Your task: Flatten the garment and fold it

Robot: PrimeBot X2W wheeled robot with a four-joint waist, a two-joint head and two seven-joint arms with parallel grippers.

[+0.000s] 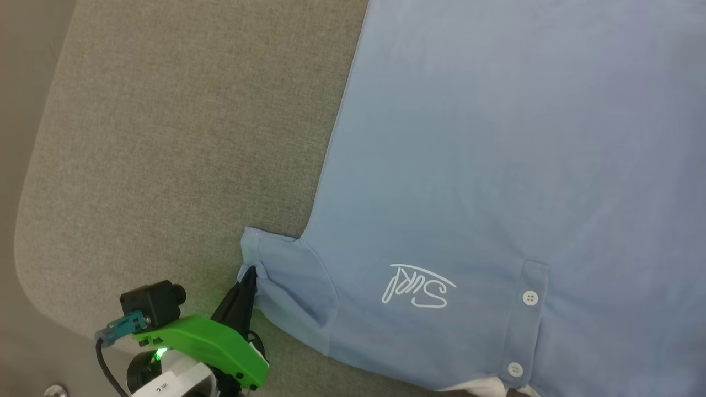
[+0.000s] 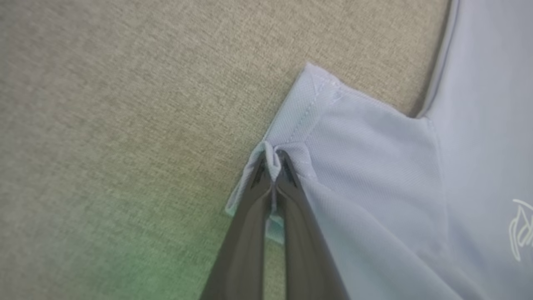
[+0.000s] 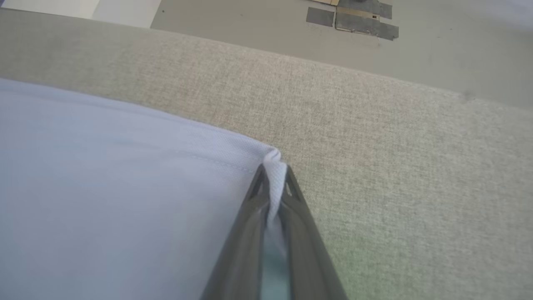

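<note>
Currently: garment (image 1: 496, 165), flat on grey cushion (image 1: 165, 138), 12 to 5 o'clock. Left gripper (image 1: 249, 274) clamped on sleeve hem (image 1: 248, 248), 7 o'clock; right gripper (image 3: 272, 171) pinching another edge. Risk: shallow bites may slip under pull, bunching fabric.

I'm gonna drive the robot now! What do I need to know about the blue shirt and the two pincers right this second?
Left pincer: shut on the hem of the polo shirt's sleeve.
Right pincer: shut on a stitched edge of the polo shirt; I cannot tell which part.
Shirt: front up, logo and buttons showing, on the grey fabric surface.
Done: the body lies mostly flat.
Left: the sleeve is creased at the Left pincer. Smooth it, then fold; no fold seen yet.
</note>
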